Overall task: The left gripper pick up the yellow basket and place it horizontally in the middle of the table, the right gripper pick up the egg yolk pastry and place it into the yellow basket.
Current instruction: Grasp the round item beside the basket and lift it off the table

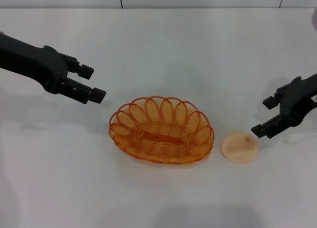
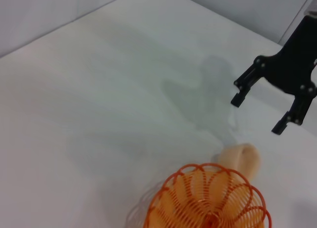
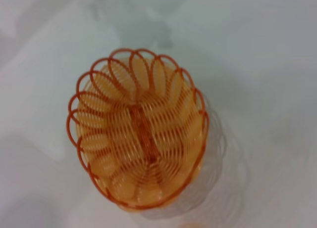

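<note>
Basket first, since it's the biggest thing on the white table: the yellow basket sits upright near the middle, long side running across the head view, empty. It looks like light, stiff openwork with a looped rim, so my guess is it weighs next to nothing and could skid or tip if nudged. Pinching one of the rim loops at a long end seems like the sane place to take hold.

Next down in size, the grippers. The left gripper hangs above the table off to the basket's left, well apart from it, fingers spread and holding nothing. The right gripper hovers just up and to the right of the pastry, also spread, also empty.

Smallest: the egg yolk pastry, lying on the table just beside the basket's right end, maybe barely touching, can't tell. Looks soft and crumbly to me, so a gentle squeeze across its sides is probably the way to go.

View differences: the right wrist view only shows the basket from above, with no fingers in sight. The left wrist view catches the pastry peeking from behind the rim, plus the right gripper farther off.
</note>
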Action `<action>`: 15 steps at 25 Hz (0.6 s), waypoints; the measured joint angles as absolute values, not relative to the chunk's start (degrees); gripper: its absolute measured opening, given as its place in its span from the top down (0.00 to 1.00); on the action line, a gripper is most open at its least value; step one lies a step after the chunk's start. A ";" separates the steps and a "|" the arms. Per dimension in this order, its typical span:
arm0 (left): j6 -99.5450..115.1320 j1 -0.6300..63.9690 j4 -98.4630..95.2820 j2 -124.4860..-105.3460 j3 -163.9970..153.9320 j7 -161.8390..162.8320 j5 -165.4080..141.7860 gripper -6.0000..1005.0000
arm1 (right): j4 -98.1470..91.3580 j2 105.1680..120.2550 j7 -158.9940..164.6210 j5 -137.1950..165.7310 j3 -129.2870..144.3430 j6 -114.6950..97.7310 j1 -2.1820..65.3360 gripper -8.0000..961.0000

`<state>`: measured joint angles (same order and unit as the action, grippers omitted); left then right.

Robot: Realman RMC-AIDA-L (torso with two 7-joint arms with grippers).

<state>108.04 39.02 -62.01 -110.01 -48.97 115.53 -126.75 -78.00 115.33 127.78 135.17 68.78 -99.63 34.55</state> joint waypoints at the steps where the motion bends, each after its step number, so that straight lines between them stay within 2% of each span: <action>1: 107.99 39.02 -61.99 -110.21 -48.97 115.54 -126.75 0.15 | -77.48 115.33 127.82 135.26 69.19 -99.42 34.83 0.09; 15: 106.28 37.87 -61.87 -110.85 -49.06 115.42 -126.82 0.15 | -70.68 115.40 127.97 135.44 75.02 -93.64 37.58 0.09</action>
<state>106.28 37.87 -61.87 -110.85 -49.06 115.42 -126.82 -70.68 115.40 127.97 135.44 75.02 -93.64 37.58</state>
